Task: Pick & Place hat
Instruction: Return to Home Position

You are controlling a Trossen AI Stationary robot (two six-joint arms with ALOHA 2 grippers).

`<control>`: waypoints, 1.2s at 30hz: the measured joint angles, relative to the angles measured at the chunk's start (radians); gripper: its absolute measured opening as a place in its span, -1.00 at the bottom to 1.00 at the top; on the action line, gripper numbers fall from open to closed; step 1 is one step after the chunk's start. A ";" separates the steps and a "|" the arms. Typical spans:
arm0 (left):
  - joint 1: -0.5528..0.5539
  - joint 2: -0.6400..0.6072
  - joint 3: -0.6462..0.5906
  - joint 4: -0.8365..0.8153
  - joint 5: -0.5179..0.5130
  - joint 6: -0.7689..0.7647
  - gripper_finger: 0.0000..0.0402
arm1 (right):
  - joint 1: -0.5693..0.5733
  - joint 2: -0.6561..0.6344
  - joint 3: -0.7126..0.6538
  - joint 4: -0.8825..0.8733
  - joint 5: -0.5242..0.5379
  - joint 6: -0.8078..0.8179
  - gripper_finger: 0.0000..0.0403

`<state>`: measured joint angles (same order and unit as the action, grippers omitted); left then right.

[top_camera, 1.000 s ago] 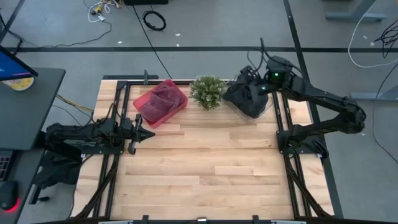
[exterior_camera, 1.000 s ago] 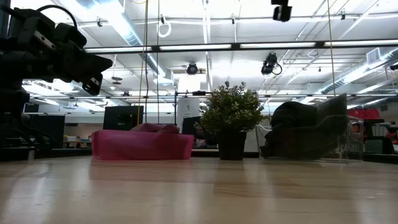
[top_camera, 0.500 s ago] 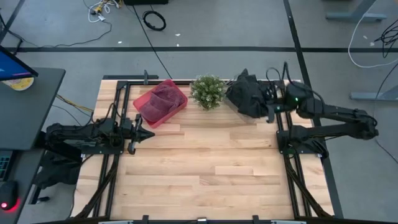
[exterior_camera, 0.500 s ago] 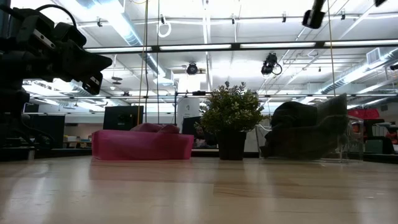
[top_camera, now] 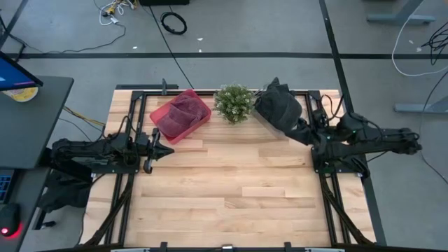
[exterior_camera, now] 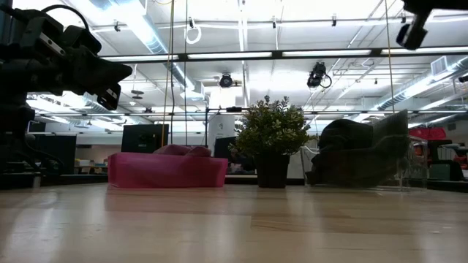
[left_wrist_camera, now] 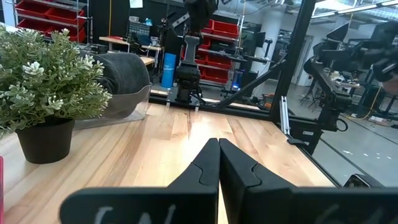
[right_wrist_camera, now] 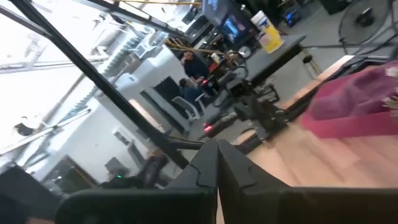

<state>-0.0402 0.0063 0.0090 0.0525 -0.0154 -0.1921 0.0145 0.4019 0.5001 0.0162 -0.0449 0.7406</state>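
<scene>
Both pairs of fingers pinched together, the right gripper [top_camera: 306, 133] has left the one-o'clock clear bin [exterior_camera: 398, 139], the left gripper [top_camera: 155, 148] waits at nine; sorting looks finished.

The bin [top_camera: 180, 115] is translucent red, the cap [top_camera: 185, 109] inside a darker maroon. The plant [top_camera: 233, 103] is green flecked with white, its pot [exterior_camera: 272, 170] black. The other cap [top_camera: 278, 110] is black; the table [top_camera: 231, 182] pale, banded wood.

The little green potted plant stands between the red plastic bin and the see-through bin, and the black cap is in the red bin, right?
Not quite. The black fabric cap lies in the transparent plastic bin, not the red plastic bin, as the low view shows. The small green potted plant does stand between the two bins.
</scene>
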 joint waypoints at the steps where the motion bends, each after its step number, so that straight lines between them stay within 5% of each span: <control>1: 0.000 0.000 0.000 0.000 0.000 0.000 -0.99 | 0.006 -0.014 -0.020 0.003 0.015 -0.010 -0.99; 18: 0.000 0.000 0.000 0.001 -0.002 0.000 -0.99 | 0.019 -0.192 -0.326 0.299 0.038 -0.087 -0.99; 36: 0.000 0.000 0.000 0.002 -0.002 0.000 -0.99 | 0.019 -0.402 -0.458 0.289 -0.003 -0.121 -0.99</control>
<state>-0.0404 0.0063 0.0090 0.0540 -0.0172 -0.1921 0.0332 -0.0002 0.0424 0.3052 -0.0479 0.6199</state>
